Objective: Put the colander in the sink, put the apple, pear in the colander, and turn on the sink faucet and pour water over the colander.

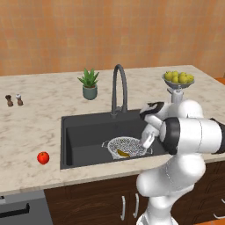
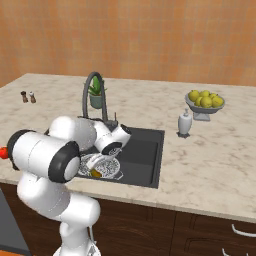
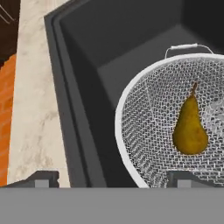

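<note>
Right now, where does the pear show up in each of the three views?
Left base view: the pear lies inside the colander in the sink, lower centre, just left of the hand.
Right base view: a yellow-brown patch in the colander, left of centre, partly hidden by the arm.
Hand view: right of centre, lying on the mesh, stem toward the top.
Shared landmark: the colander's white rim.

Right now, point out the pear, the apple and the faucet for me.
pear (image 3: 190,129), hand view, middle of its body
apple (image 1: 43,157), left base view, centre of the fruit
faucet (image 1: 119,72), left base view, top of the arched spout
</note>
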Available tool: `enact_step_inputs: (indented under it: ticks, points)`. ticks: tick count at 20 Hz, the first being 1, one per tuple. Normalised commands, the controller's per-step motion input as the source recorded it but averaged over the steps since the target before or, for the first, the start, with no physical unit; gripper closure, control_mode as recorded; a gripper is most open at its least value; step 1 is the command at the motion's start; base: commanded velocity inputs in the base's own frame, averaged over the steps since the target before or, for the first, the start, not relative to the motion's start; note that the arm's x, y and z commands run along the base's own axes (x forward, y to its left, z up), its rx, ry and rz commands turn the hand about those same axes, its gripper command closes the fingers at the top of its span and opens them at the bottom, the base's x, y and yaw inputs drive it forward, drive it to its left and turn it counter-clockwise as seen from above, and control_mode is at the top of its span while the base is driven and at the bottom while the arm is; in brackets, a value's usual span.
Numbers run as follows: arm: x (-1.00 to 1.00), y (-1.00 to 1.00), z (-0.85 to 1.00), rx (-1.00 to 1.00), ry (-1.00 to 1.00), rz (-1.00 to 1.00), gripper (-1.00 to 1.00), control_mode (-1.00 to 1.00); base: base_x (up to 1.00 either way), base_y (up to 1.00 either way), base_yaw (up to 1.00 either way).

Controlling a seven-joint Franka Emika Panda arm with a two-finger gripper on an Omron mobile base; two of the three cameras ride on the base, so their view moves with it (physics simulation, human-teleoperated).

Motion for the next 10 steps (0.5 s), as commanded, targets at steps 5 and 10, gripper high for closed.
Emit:
enact_step_inputs:
  ticks: [5,10]
  points:
    - [-0.55,-0.06,0.68,0.0,0.08,-0.11,-1.0,-1.0,0.0,0.0,0.0]
    - [-0.61,0.0,0.6,-0.01,0.05,-0.17,-1.0,-1.0,0.0,0.0,0.0]
